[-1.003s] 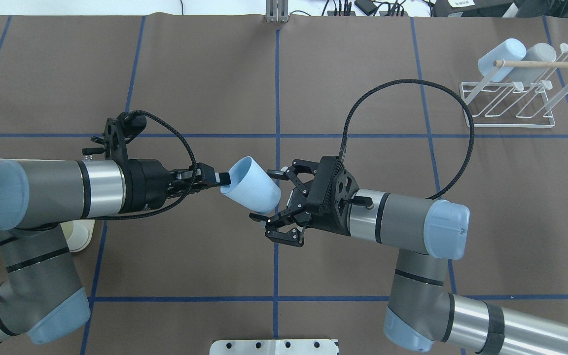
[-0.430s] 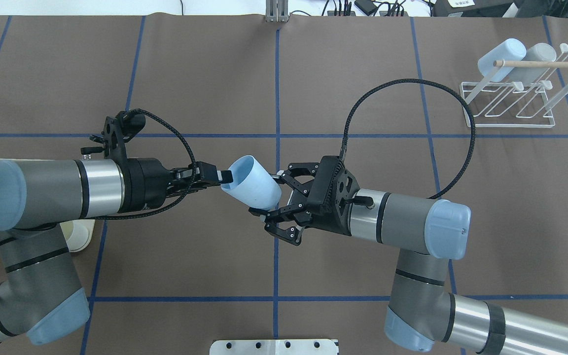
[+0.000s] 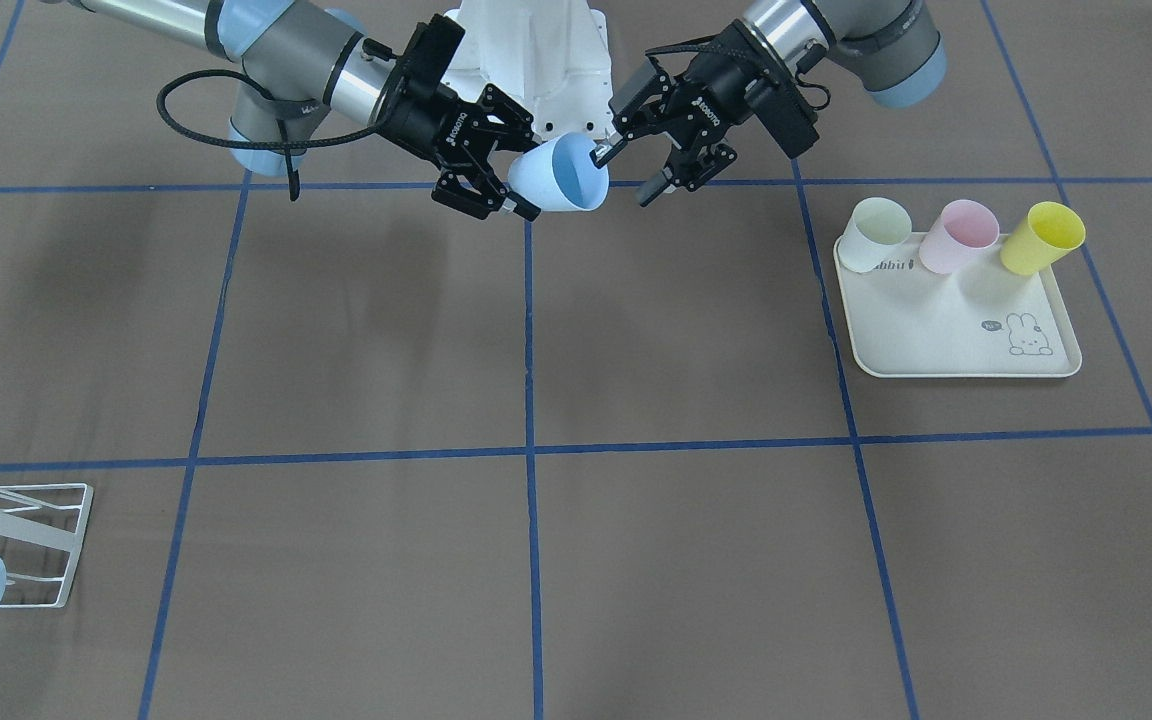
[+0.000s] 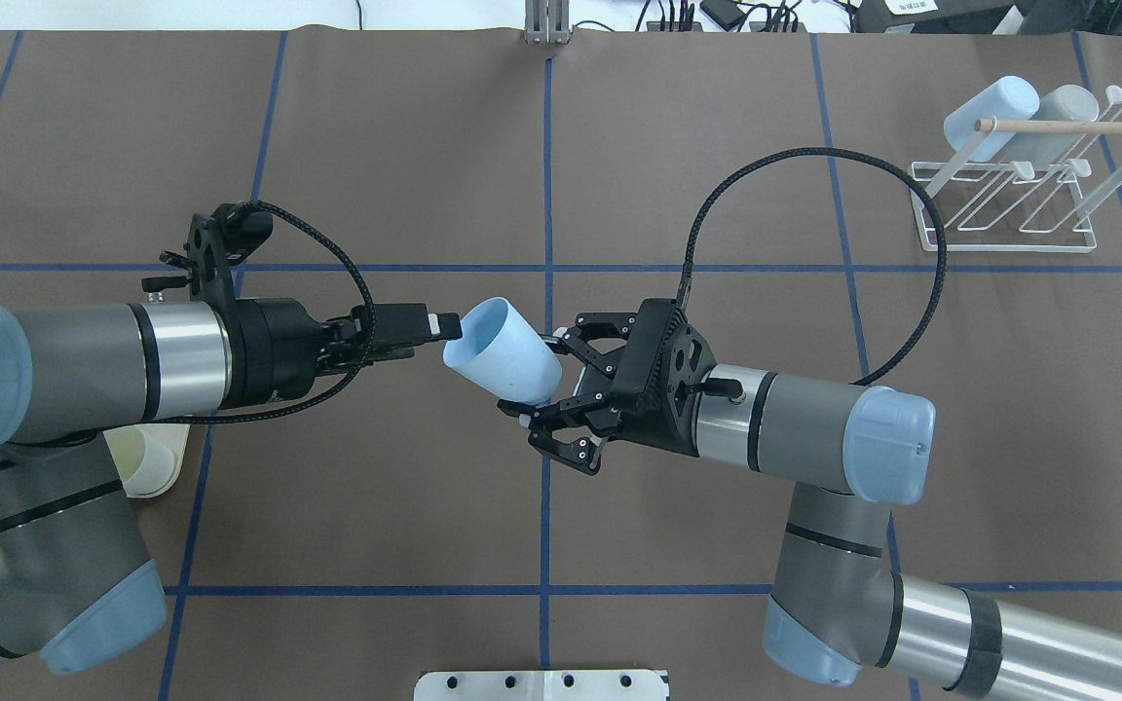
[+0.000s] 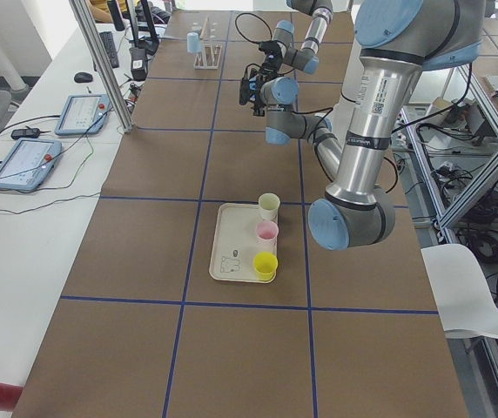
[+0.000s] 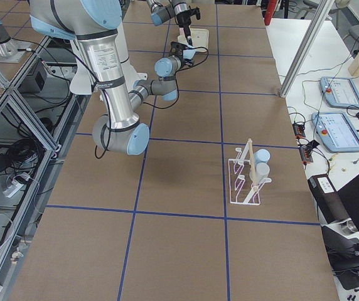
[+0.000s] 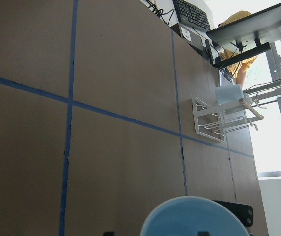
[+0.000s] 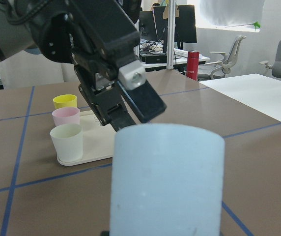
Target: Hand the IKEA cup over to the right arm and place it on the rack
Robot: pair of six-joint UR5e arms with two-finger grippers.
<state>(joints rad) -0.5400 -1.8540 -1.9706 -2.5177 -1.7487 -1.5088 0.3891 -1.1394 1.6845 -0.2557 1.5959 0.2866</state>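
Note:
The pale blue IKEA cup (image 4: pixel 507 355) hangs in the air above the table's middle, lying slanted with its mouth toward my left arm. My right gripper (image 4: pixel 534 378) is shut on the cup's base end, one finger on each side; the right wrist view has the cup (image 8: pixel 167 177) close up. My left gripper (image 3: pixel 623 175) is open: one fingertip sits at the cup's rim (image 3: pixel 581 170), the other stands apart from it. The white wire rack (image 4: pixel 1004 209) stands at the far right, well away from both grippers.
The rack bears a blue cup (image 4: pixel 990 117) and a grey cup (image 4: pixel 1053 122) under its wooden rod. A cream rabbit-print tray (image 3: pixel 946 340) by my left arm holds a white cup (image 3: pixel 876 232), a pink cup (image 3: pixel 956 235) and a yellow cup (image 3: pixel 1041 237).
My right gripper has shut on the cup's base. My left gripper has opened but hardly moved. The cup has shifted a little.

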